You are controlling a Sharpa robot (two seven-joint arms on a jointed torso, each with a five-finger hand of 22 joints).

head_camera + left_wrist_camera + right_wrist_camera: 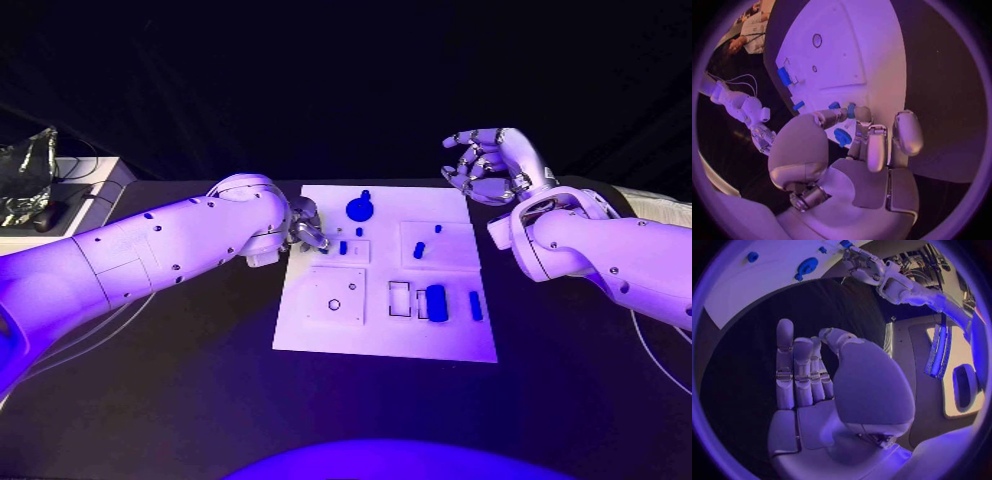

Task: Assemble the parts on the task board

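Note:
The white task board lies mid-table, with recesses in it. A round blue part sits near its far edge, small blue pegs stand around the middle, and a blue block and a thin bar lie nearer me. My left hand is at the board's left edge, fingers curled. In the left wrist view a small blue peg shows between the thumb and a fingertip; whether they grip it is unclear. My right hand hovers above the table beyond the board's far right corner, fingers apart, holding nothing.
A white box with a crumpled silver object and cables stands at the far left of the table. Bare black table surrounds the board on the near side.

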